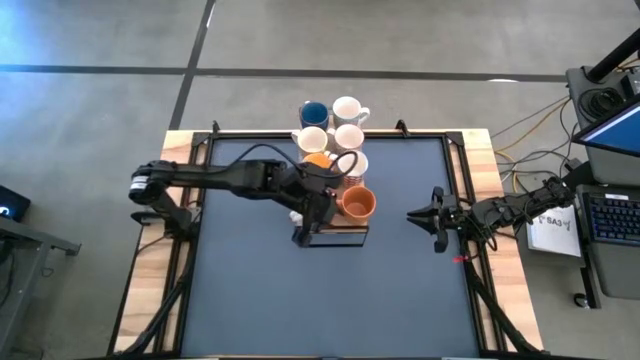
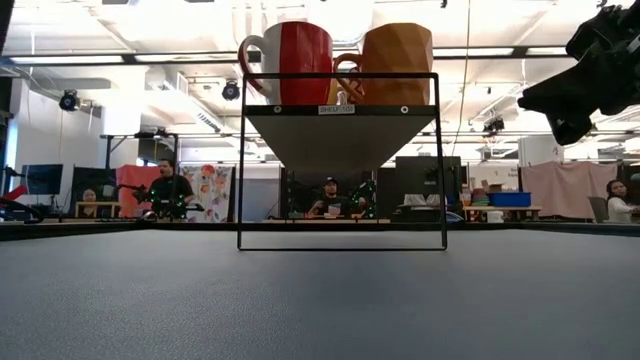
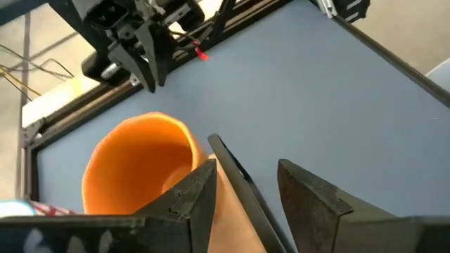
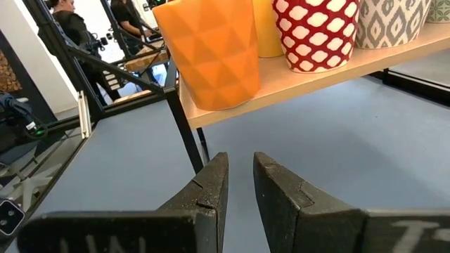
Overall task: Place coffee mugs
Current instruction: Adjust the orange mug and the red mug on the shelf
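Several mugs stand in two rows on a light-wood board (image 4: 330, 67), which rests on a black wire stand (image 2: 340, 160). The brown-orange mug (image 1: 357, 203) is at the near end, with the red mug (image 2: 297, 60) beside it. Farther back are the yellow-orange (image 1: 317, 160), patterned (image 4: 390, 21), cream, white and blue (image 1: 314, 113) mugs. My left gripper (image 3: 246, 183) is open above the board's near end, beside the brown-orange mug (image 3: 137, 165). Its fingers stand on either side of the stand's black bar (image 3: 235, 172). My right gripper (image 4: 239, 165) waits to the right of the stand, pointing at it, open by a narrow gap.
The dark mat (image 1: 320, 300) is bare in front of the stand and on both sides of it. A black frame rail (image 1: 470, 200) borders the mat. People sit at desks in the room beyond the table (image 2: 165, 190).
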Controlling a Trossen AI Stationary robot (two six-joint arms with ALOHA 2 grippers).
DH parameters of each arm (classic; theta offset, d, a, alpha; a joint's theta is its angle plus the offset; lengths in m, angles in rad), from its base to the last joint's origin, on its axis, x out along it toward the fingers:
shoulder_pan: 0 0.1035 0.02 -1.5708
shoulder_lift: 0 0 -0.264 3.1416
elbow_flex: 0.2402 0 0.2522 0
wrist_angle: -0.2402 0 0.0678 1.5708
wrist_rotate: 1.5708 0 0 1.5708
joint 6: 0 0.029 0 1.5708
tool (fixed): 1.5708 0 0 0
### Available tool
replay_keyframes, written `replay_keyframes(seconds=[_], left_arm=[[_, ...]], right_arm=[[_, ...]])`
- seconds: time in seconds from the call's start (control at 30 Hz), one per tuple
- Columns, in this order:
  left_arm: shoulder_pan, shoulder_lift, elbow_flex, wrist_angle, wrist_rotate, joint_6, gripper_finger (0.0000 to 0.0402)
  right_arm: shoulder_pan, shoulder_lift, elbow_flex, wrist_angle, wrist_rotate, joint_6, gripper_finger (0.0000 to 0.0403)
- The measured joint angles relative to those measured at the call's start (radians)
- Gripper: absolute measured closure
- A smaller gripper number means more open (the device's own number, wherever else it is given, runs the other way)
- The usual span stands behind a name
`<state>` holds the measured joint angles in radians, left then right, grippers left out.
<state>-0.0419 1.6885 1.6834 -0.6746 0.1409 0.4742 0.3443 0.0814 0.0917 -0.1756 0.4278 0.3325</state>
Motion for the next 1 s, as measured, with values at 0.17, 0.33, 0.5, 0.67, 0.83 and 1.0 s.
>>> replay_keyframes(seconds=[0.17,0.33,0.5,0.67,0.83,1.0], left_arm=[[0.005,0.052,0.06,-0.006,-0.022,0.016,0.0267],[0.016,0.127,0.159,-0.103,-0.028,0.02,0.0267],[0.027,0.206,0.293,-0.222,-0.028,0.019,0.0267],[0.03,0.296,0.444,-0.356,-0.027,0.019,0.0267],[0.032,0.377,0.558,-0.457,-0.027,0.02,0.0267],[0.038,0.417,0.623,-0.499,-0.027,0.022,0.0267]], right_arm=[[0.0,0.0,0.0,0.0,0.0,0.0,0.0346],[0.0,0.0,0.0,0.0,0.0,0.0,0.0346],[0.0,0.001,0.0,-0.001,-0.002,0.0,0.0346],[0.0,0.001,0.0,-0.002,-0.008,0.0,0.0346],[0.0,0.001,0.0,-0.002,-0.008,0.0,0.0346],[0.0,0.002,0.0,-0.002,-0.008,0.0,0.0346]])
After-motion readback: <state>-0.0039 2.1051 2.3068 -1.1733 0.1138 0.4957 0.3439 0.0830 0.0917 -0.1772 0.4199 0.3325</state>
